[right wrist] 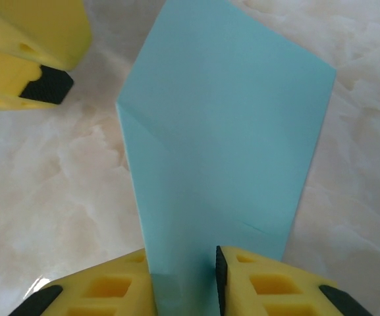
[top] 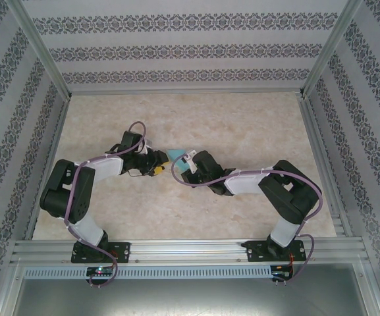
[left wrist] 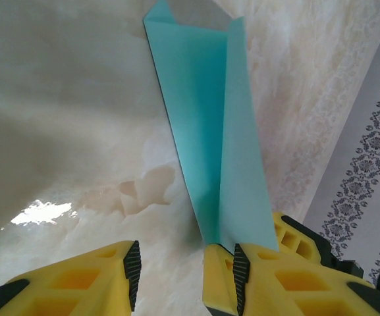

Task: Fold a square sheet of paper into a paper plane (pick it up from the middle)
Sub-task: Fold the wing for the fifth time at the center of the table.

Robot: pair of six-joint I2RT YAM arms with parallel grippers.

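paper plane [right wrist: 229, 151]: turquoise, creased, narrow | left gripper [left wrist: 170, 255] part-open | right gripper [right wrist: 183, 260] straddles it, grip unclear

- The surface [top: 242, 125] is a pale beige slab with a cloudy, marble-like pattern. From the left wrist [left wrist: 58, 99] it looks glossy, and from the right wrist [right wrist: 58, 184] the veining is clear.
- A bright patch of glare [left wrist: 41, 212] lies on the surface in the left wrist view.
- The back wall [top: 190, 49] has white wallpaper with horizontal bands of dark floral ornament.
- The side walls, left [top: 5, 118] and right [top: 374, 118], carry the same pattern.
- Two aluminium posts [top: 41, 46] [top: 331, 46] slant up at the far corners.
- An aluminium rail [top: 190, 249] runs along the near edge.
- A slotted strip [top: 190, 271] lies just below the rail.
- A plain grey panel [top: 190, 299] lies below the strip.
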